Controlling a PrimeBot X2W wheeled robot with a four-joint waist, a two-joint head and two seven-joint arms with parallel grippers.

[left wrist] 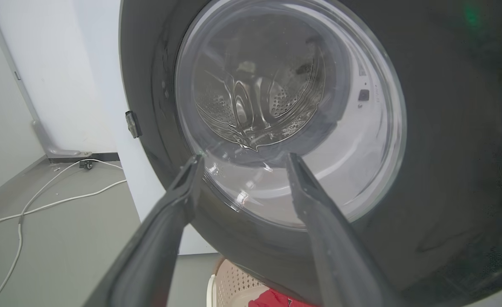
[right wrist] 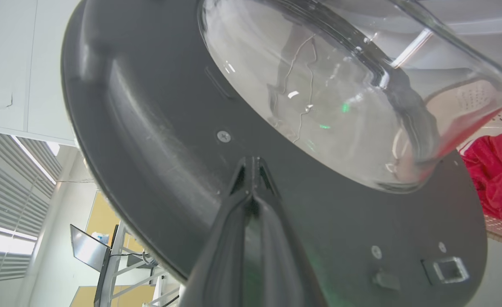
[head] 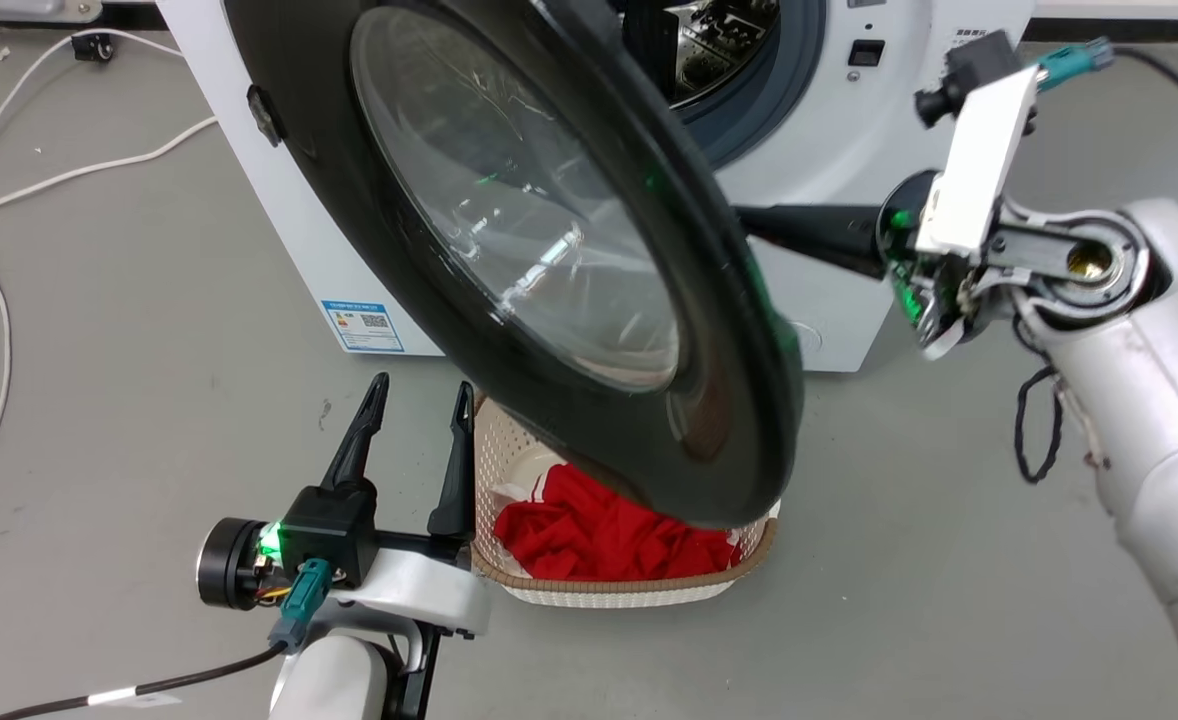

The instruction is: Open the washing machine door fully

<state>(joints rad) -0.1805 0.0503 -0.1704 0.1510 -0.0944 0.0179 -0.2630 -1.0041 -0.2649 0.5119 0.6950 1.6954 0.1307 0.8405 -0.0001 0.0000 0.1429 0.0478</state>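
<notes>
Closest to me, at 7 o'clock in the head view, my left gripper (head: 423,382) points its two dark fingers up, spread apart and holding nothing. A green light glows on its wrist. In the left wrist view the left gripper (left wrist: 246,157) frames the lower glass of the washing machine door (left wrist: 447,149); I cannot tell whether the tips touch it.

Just beyond, at 6 o'clock, the beige basket (head: 589,590) holds red cloth (head: 599,530), and the door's lower rim hangs over it.

The washing machine door (head: 329,200) fills the centre, swung out from the washing machine (head: 839,120) and standing between my two arms.

My right arm comes in from 3 o'clock, forearm bent and wrist turned toward 9. The right gripper (head: 759,220) has its fingers pressed together, slipping behind the door's rim. In the right wrist view the right gripper (right wrist: 251,162) sets its joined tips against the dark inner face of the door (right wrist: 148,140), below the bulging glass.

Further back, the blue label sticker (head: 362,326) carries a QR code; its print is too small to read. The steel drum (head: 719,40) shows at 12 o'clock.
</notes>
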